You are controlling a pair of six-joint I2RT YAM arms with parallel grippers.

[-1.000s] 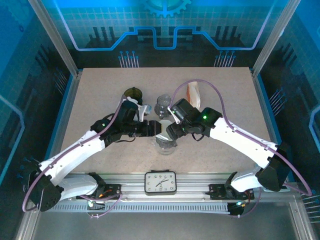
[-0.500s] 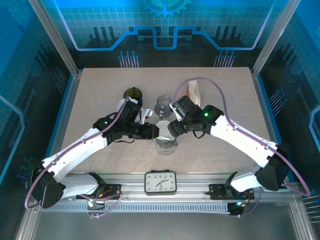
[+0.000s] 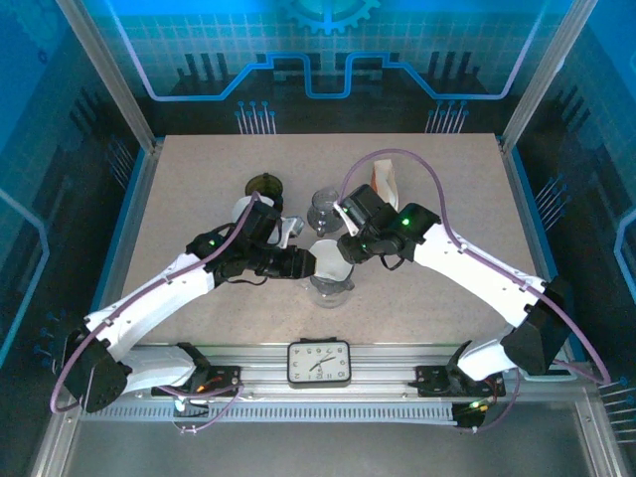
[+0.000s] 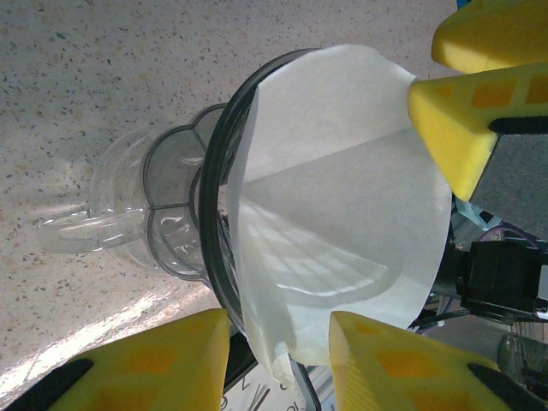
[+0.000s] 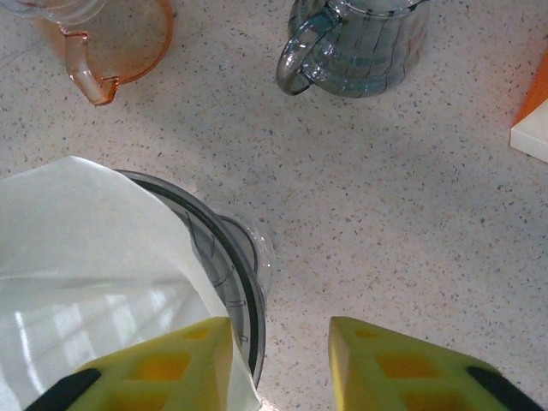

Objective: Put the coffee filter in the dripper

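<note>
The white coffee filter (image 3: 328, 260) (image 4: 342, 197) (image 5: 86, 257) stands opened as a cone inside the clear dripper (image 3: 331, 290), whose dark rim (image 4: 214, 205) (image 5: 248, 291) rings it. My left gripper (image 3: 306, 262) (image 4: 280, 342) comes in from the left. Its yellow fingers stand apart around the filter's lower edge and the dripper rim. My right gripper (image 3: 346, 248) (image 5: 281, 360) comes in from the right and is partly open. One of its fingers sits inside the filter and the other outside, with bare table in the gap. In the left wrist view its fingers (image 4: 454, 120) touch the filter's far edge.
A clear glass pitcher (image 3: 324, 207) (image 5: 360, 38) stands just behind the dripper. A pink glass cup (image 5: 111, 43) is to its left, and a dark cup (image 3: 263, 186) lies farther back left. An orange-and-white box (image 3: 383, 184) (image 5: 535, 120) is at the back right. A clock (image 3: 319, 362) sits at the near edge.
Both grippers' jaws have narrowed around the filter and dripper rim, the left first and then the right. The right gripper has shifted slightly toward the back. The filter stays in the dripper.
</note>
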